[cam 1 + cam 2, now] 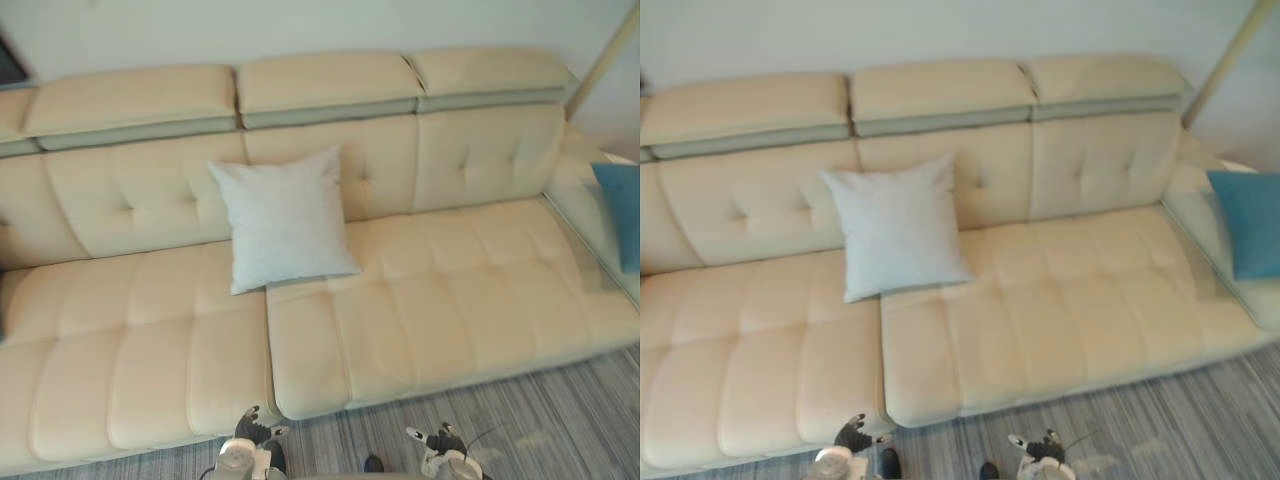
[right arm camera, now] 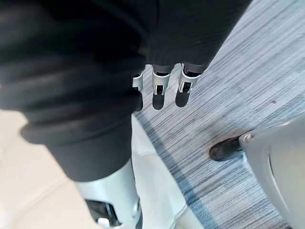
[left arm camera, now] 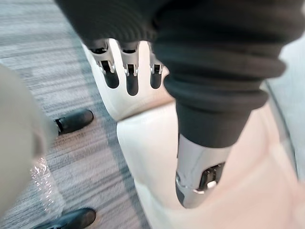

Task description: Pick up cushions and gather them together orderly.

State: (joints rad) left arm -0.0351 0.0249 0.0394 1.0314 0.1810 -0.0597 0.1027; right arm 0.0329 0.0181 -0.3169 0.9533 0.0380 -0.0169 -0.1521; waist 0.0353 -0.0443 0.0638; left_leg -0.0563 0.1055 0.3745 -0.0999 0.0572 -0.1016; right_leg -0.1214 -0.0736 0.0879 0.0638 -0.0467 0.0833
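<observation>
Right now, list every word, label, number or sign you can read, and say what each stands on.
None: no text can be read here. The white cushion, the blue cushion, the cream sofa and the striped grey floor all show plain surfaces, with no label, number or sign.

The head camera's two eye views look down from above, set back from the long cream tufted leather sofa (image 1: 450,270) and facing its backrest. Shifted slightly sideways from each other, they share the pale grey square cushion (image 1: 285,220) and the grey striped carpet (image 1: 560,410). Each wrist view looks from very close along the left hand (image 3: 129,71) or the right hand (image 2: 159,88), down to that carpet and the sofa's front edge.
</observation>
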